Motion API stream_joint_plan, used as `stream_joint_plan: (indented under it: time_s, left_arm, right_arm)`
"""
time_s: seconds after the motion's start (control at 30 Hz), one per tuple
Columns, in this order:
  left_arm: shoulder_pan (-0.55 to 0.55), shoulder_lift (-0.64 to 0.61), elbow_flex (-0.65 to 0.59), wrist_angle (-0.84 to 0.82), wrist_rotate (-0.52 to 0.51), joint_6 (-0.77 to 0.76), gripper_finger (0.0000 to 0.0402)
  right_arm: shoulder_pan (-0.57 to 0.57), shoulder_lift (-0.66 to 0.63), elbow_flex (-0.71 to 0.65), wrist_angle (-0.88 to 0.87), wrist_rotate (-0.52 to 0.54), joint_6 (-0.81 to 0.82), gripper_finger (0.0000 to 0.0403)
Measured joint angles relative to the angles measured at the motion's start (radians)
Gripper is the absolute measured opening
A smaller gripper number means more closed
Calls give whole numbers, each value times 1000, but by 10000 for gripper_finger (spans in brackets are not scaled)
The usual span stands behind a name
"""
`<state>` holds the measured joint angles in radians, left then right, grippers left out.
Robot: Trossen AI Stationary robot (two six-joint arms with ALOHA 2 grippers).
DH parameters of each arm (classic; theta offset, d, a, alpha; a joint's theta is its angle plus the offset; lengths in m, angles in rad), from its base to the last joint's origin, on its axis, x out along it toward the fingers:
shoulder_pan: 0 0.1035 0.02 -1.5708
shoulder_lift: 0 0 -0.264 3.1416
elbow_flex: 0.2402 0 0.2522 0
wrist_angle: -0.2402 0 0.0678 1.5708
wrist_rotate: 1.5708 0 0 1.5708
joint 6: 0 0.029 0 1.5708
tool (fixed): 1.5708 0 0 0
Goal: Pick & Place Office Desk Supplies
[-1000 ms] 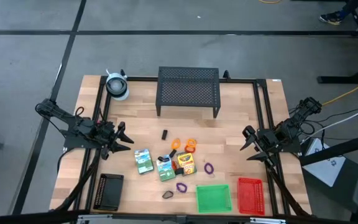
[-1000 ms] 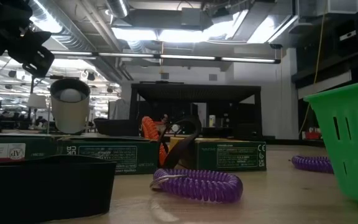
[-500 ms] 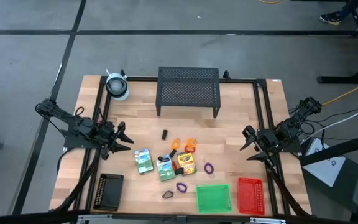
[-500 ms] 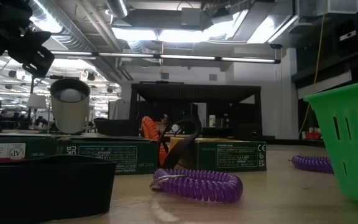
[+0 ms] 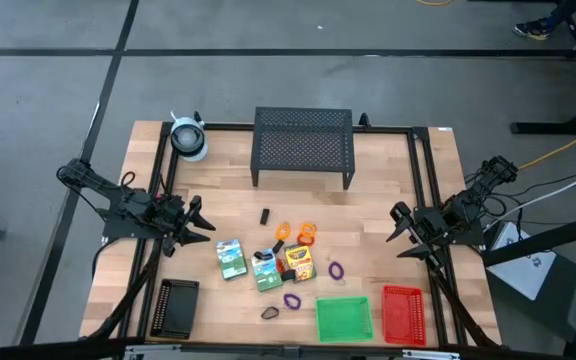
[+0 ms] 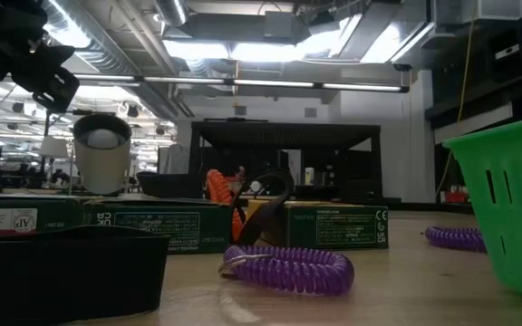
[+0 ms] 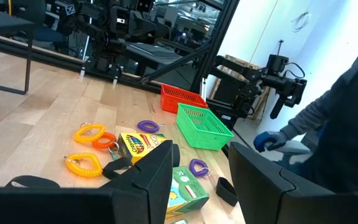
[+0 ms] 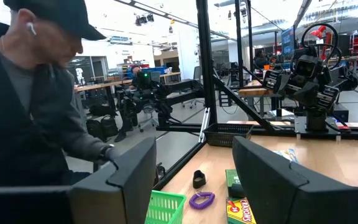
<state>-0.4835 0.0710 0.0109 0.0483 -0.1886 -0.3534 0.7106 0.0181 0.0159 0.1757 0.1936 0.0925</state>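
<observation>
Closest to left gripper [image 5: 205,222], open and empty: green-white card box [image 5: 230,257], just ahead, long axis running crosswise to the gripper; right gripper [image 5: 396,230] open too.

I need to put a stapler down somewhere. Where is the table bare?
Bare wood lies between the mesh stand and the orange loops, and between the black tray and the green tray only narrowly. The cluster around the crayon box is crowded.

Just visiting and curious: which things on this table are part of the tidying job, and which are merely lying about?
Job:
- card boxes
- crayon box
- orange loops
- purple loops
- black tray
- green tray
- red tray

Lying about:
- whitish roll
- black mesh stand
</observation>
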Motion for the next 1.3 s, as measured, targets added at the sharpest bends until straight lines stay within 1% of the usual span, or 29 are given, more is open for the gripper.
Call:
stream_joint_plan:
  time_s: [0.7,0.77,0.9,1.1,1.17,1.3]
  left_arm:
    - [0,0,0,1,-6,1,155]
    - [0,0,0,5,-49,2,155]
    - [0,0,0,37,-193,5,155]
    - [1,0,0,109,-249,-32,155]
    - [1,0,0,137,-247,-50,155]
    - [1,0,0,128,-174,-25,155]
  right_arm:
    - [0,0,0,0,0,0,215]
    - [0,0,0,0,0,0,215]
    - [0,0,0,0,0,0,215]
    - [0,0,0,0,0,0,215]
    - [0,0,0,0,0,0,215]
    - [0,0,0,8,8,0,215]
